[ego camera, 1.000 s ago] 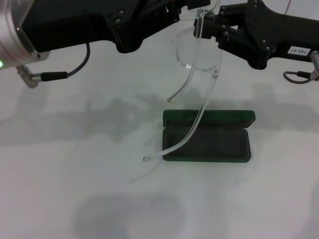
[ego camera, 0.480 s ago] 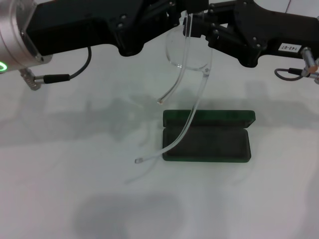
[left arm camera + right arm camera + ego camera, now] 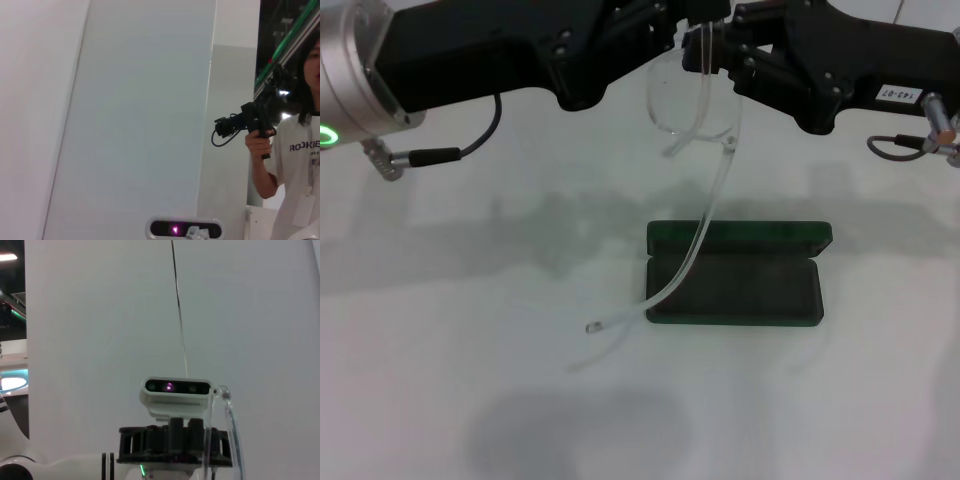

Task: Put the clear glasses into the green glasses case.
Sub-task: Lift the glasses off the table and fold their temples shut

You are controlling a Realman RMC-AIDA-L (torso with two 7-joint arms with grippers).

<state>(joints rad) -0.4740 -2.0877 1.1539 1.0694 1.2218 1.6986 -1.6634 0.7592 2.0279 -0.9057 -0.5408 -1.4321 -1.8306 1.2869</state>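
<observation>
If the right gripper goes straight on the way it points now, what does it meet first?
Probably the left gripper: the right gripper points across at it, with the clear glasses held up between them. Depth is unclear.

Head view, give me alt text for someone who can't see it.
Two black robot arms meet at the top and hold the clear glasses in the air between the left pincer and the right pincer, above a white table. One long thin arm of the glasses hangs down in front of the green glasses case, which lies open below.
</observation>
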